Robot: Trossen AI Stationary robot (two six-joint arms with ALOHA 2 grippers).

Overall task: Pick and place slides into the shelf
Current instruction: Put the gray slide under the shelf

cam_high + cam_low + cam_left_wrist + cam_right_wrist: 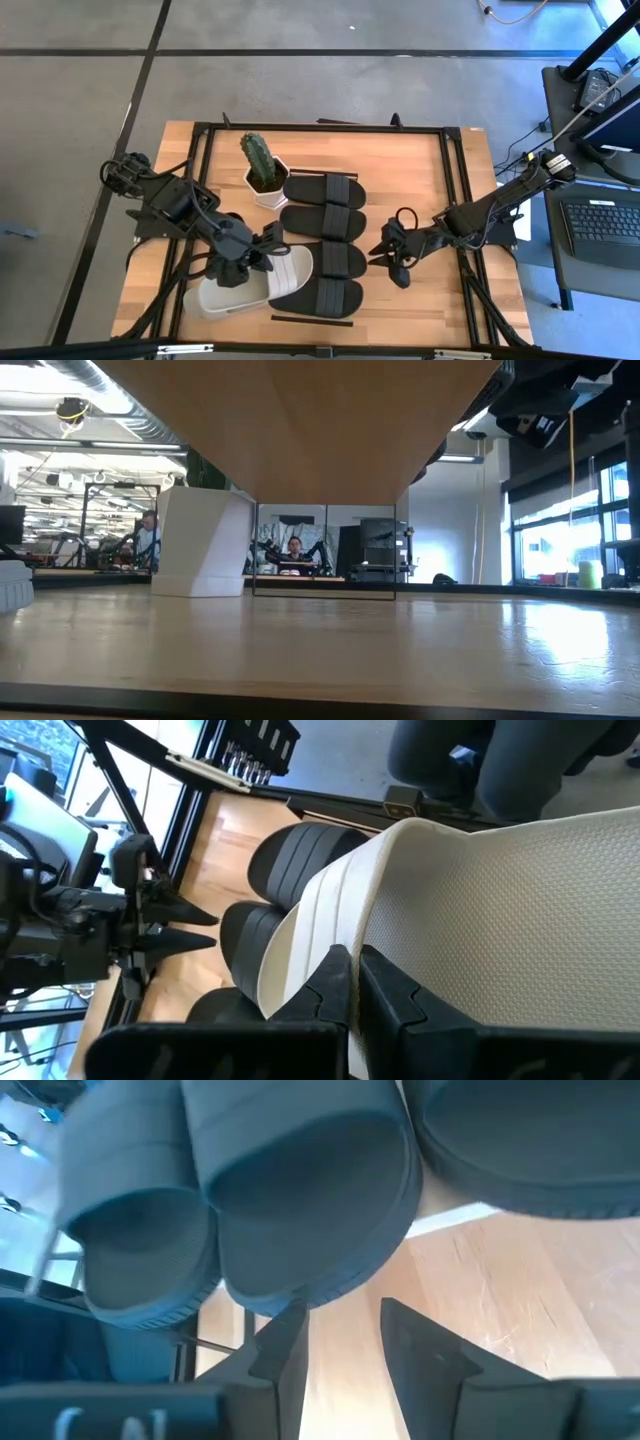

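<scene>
Four matte black slides (325,240) lie side by side in a row along the shelf (300,312), a light wood panel with a thin black bar (312,320) at its near end. A grey-beige slide (255,285) sits at the row's left side, near the table's near edge. My left gripper (262,258) is shut on its ribbed strap. I cannot make out a second grey-beige slide. My right gripper (385,250) is open and just right of the row. In its wrist view the fingers (340,1330) stand short of the black slides' rounded ends (310,1190). My left gripper (355,975) pinches the edge of the grey-beige slide's ribbed strap (345,935) between its two fingers. It comes from the table's left, pointing toward the black slides. The slide is roughly right side up, its textured footbed (520,900) facing the gripper. I cannot tell whether it is lifted clear.
A cactus in a white pot (262,175) stands left of the farthest black slide. A black metal frame (455,200) runs around the tabletop. Bare wood lies right of the slides. The low view shows a wood panel overhead (300,430), the white pot (200,540) and people in the room beyond.
</scene>
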